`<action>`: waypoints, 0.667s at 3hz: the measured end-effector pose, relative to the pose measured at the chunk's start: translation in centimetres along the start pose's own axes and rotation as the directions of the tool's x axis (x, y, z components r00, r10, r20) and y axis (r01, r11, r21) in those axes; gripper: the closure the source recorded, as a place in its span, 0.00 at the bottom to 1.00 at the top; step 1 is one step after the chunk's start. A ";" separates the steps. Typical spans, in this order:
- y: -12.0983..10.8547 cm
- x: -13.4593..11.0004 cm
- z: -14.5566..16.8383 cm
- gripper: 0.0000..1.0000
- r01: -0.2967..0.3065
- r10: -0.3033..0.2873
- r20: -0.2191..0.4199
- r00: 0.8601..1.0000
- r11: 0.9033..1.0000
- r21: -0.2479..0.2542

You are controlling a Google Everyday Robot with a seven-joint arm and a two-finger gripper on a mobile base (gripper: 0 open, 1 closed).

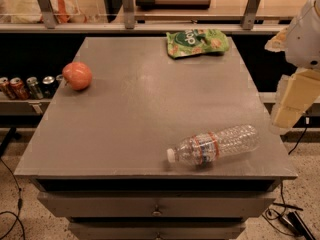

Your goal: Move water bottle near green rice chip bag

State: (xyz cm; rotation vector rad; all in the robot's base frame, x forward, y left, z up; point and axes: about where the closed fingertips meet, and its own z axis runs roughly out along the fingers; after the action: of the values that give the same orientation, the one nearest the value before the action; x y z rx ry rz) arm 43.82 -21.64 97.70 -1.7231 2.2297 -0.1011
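The water bottle (215, 145) lies on its side near the front right of the grey table (140, 109), white cap pointing left, with a red, white and blue label band. The green rice chip bag (196, 42) lies flat at the table's far edge, right of centre. My gripper (289, 109) hangs at the right edge of the view, just off the table's right side, to the right of and a little above the bottle, apart from it. It holds nothing that I can see.
A red apple (77, 76) sits near the table's left edge. Several soda cans (27, 86) stand on a lower shelf to the left. A railed counter (150, 14) runs behind the table. Drawers (157, 209) are below the tabletop, and cables (285, 219) lie on the floor.
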 end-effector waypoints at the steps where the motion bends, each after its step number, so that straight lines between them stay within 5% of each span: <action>1: 0.0 0.0 0.0 0.00 0.000 0.000 0.000 1.000 1.000 0.000; 2: 0.4 -0.6 1.5 0.00 0.072 -0.073 -0.016 0.997 0.997 -0.043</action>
State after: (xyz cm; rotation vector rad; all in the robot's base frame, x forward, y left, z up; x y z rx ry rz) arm 44.01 -20.77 96.29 -1.8322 2.1974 -0.0869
